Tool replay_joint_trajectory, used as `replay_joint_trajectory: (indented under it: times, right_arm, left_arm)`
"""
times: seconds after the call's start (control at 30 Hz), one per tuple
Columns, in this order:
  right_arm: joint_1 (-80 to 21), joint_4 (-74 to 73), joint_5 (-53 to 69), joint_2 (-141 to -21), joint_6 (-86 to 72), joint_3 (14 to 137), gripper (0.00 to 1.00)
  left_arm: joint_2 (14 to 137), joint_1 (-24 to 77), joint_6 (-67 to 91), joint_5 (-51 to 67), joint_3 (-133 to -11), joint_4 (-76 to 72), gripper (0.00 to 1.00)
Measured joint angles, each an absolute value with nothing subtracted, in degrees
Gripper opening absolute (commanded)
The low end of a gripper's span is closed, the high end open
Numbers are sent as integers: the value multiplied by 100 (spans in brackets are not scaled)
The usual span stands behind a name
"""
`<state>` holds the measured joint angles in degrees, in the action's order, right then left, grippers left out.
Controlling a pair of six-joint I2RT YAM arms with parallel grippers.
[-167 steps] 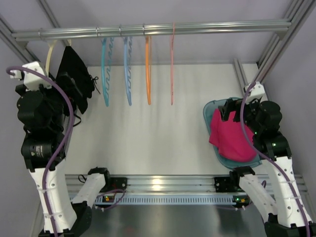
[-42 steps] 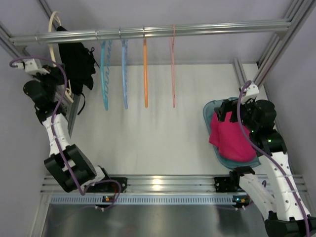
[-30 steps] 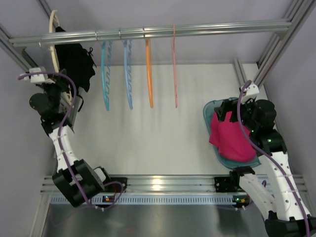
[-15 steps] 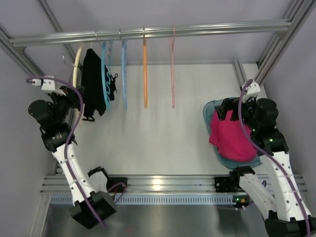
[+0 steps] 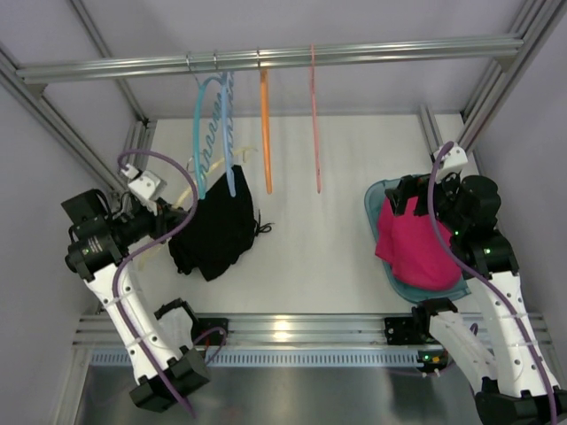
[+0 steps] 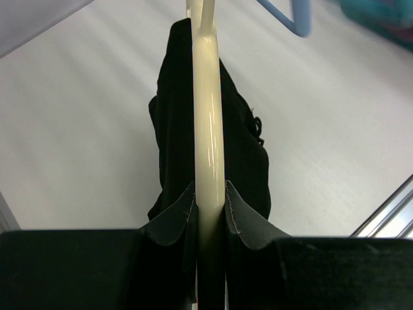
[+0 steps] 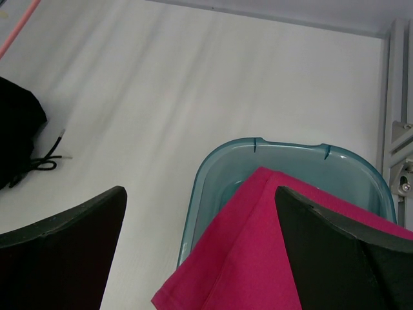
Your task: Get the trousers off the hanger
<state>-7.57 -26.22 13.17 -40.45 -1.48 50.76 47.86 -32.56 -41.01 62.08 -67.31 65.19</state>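
Cream plastic clamped between dark pads is what we see from the left wrist: the left fingers (image 6: 174,223) are clenched on the hanger (image 6: 210,161), one pad on each side of its thin bar. The trousers (image 5: 213,232) are draped over that bar, black fabric falling on both sides just beyond the fingertips. Black cloth against black pads makes it hard to say whether any fabric is pinched in with the plastic.

From above, the hanger is off the rail (image 5: 372,51) and held well above the surface (image 5: 310,239), beside the blue hangers (image 5: 213,133). The trousers bunch beneath it, perhaps brushing the surface, though we cannot be sure from this angle.

The right fingers (image 7: 58,245) are spread wide and hold nothing. They hover over the teal basin (image 7: 258,143) with the pink cloth (image 7: 258,245) — well apart from the trousers, which show only at the far left edge of that wrist's view.

To do this step well, we would keep the left clamp firm and the hanger steady. We would then bring the right fingers across to pinch a free fold low on the fabric, away from the bar. A pull along the bar should slide the cloth off — watching that the loose drawstring (image 7: 48,158) does not catch.
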Motion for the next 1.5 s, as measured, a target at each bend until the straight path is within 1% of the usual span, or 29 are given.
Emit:
replay_joint_trajectory:
  times: [0.1,0.2,0.33,0.53,0.7,0.8,0.97,1.1,1.33,1.4,1.5]
  right_arm:
    - [-757,-2622,1319,-4045,-148,5076,99]
    - [-757,-2620,1319,-4045,-152,5076,99]
    - [-757,-2622,1323,-4045,-152,5076,100]
    - [-757,-2622,1339,-4045,-154,5076,99]
    - [-757,-2620,1347,-4045,-163,5076,99]
    - [-757,-2620,1363,-4047,-172,5076,99]
    - [-757,-2620,1365,-4051,-185,5076,99]
    - [-757,-2622,1363,-4051,-220,5081,99]
    - [-757,-2659,1363,-4077,-222,5249,99]
    - [-757,-2652,1363,-4097,-220,5317,99]
    - [-757,-2661,1363,-4106,-220,5343,99]
  left_arm:
    - [4661,-3240,-5443,6204,-6733,7216,0]
    - [4543,-3146,-6066,6156,-6630,7500,0]
    - [4386,-2805,-6488,6176,-6493,7660,0]
    - [3933,-1872,-6595,6213,-6042,7664,0]
    - [3806,-1660,-6565,6257,-5861,7658,0]
    - [3972,-1608,-6595,6466,-5951,7736,0]
    - [4595,-1476,-6731,6855,-6479,7804,0]
    - [4792,-1356,-6978,6969,-6525,7806,0]
    - [5092,-1396,-6934,6945,-6525,7808,0]
    - [5183,-1619,-6818,6956,-6508,7800,0]
    - [5199,-2239,-6641,6956,-6405,7806,0]
